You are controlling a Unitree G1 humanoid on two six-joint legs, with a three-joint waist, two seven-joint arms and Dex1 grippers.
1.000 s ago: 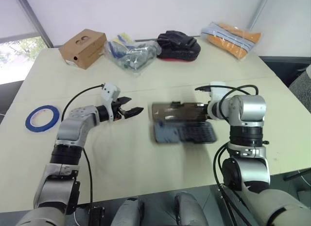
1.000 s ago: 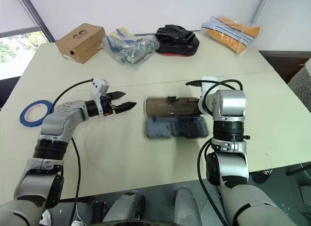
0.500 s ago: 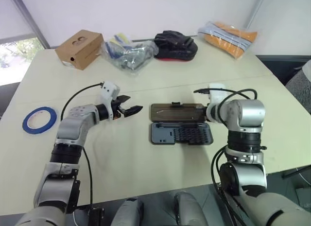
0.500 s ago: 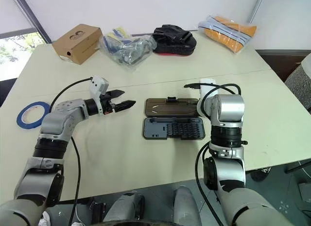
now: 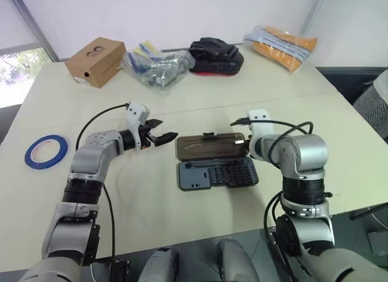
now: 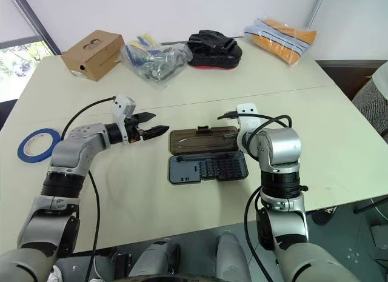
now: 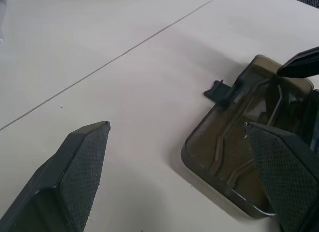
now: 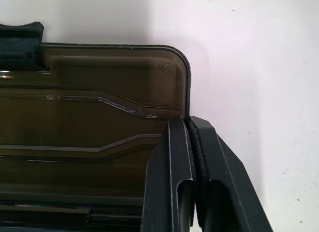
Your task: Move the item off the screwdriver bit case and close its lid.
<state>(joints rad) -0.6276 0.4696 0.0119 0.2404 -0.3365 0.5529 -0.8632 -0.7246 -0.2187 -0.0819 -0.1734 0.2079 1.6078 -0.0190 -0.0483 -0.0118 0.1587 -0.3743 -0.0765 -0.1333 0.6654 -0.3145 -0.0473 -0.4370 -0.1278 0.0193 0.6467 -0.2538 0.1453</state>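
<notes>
On the table [image 5: 339, 130]: one open screwdriver bit case [image 5: 218, 173], one tape roll [image 5: 46, 151].

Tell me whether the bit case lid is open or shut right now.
Open. The lid lies flat on the table, folded back beside the tray, whose rows of bits are uncovered.

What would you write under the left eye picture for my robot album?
Right tool, shut, at the open lid of the bit case; blue tape sits far aside.
</notes>
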